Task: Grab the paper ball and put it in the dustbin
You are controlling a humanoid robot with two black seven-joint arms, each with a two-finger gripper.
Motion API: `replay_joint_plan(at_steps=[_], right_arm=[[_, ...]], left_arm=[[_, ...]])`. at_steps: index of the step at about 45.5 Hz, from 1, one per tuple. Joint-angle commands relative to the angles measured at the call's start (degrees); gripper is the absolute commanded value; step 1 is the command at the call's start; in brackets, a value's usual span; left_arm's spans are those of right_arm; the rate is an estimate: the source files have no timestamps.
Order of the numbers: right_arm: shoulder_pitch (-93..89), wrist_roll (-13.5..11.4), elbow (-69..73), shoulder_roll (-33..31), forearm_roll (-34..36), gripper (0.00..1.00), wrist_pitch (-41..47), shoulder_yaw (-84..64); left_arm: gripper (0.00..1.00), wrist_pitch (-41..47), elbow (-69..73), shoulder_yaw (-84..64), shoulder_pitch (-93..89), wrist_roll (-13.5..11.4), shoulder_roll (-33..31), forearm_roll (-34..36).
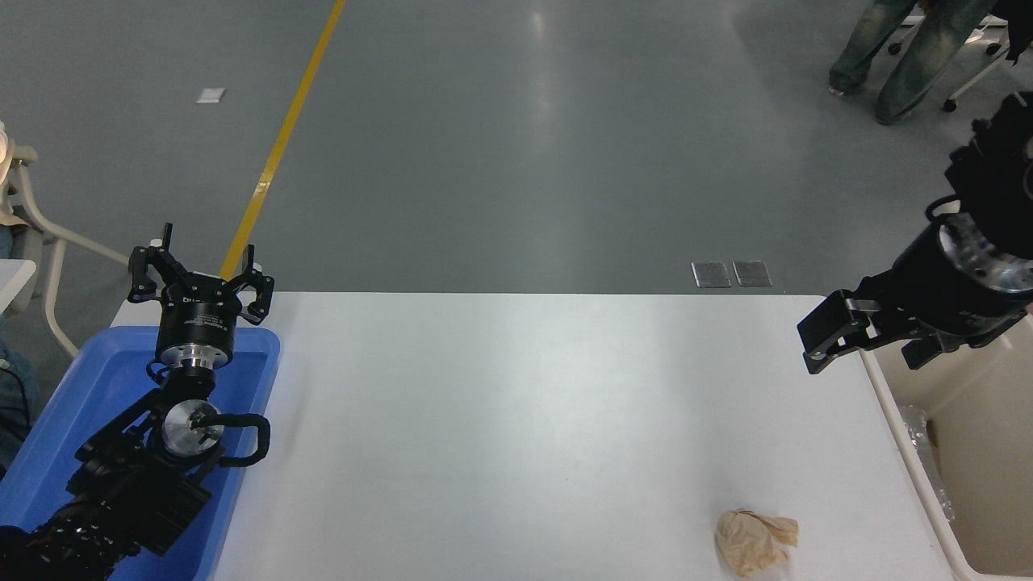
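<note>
The paper ball (754, 542), a tan wrinkled wad with a pointed tail, lies on the white table (516, 420) near its front right edge. The cream-white dustbin (986, 452) stands off the table's right edge. My right gripper (863, 355) is raised over the table's far right corner, by the bin's far-left rim. It is open and empty, well behind the ball. My left gripper (200, 270) is open and parked at the far left above the blue tray.
A shallow blue tray (56, 428) sits at the table's left end under my left arm. Some clear plastic (916, 424) lies inside the dustbin. A person's legs (896, 56) stand on the floor at the far right.
</note>
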Motion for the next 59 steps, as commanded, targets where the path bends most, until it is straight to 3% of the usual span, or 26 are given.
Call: replay_joint_plan(at_steps=[1, 9, 21, 35, 59], right_arm=[[-2.47, 0.03, 2.78, -0.03, -0.63, 1.0, -2.79, -2.59], [-14.51, -0.06, 1.03, 3.39, -1.25, 1.0, -13.16, -1.54], [-33.14, -0.06, -6.53, 3.66, -1.6, 1.0, -20.55, 7.16], [-49.24, -0.59, -15.06, 5.5, -1.86, 1.0, -21.96, 15.95], [-59.09, -1.11, -21.65, 7.52, -3.45, 1.0, -25.83, 19.73]], left_arm=[[0.99, 0.08, -0.02, 0.02, 0.01, -0.09, 0.0, -0.03], [0.99, 0.08, -0.02, 0.02, 0.01, 0.0, 0.0, 0.05], [0.99, -0.01, -0.02, 0.02, 0.01, 0.0, 0.0, 0.05], [0.99, -0.01, -0.02, 0.11, 0.01, 0.0, 0.0, 0.05], [0.99, -0.01, -0.02, 0.11, 0.01, 0.0, 0.0, 0.14]])
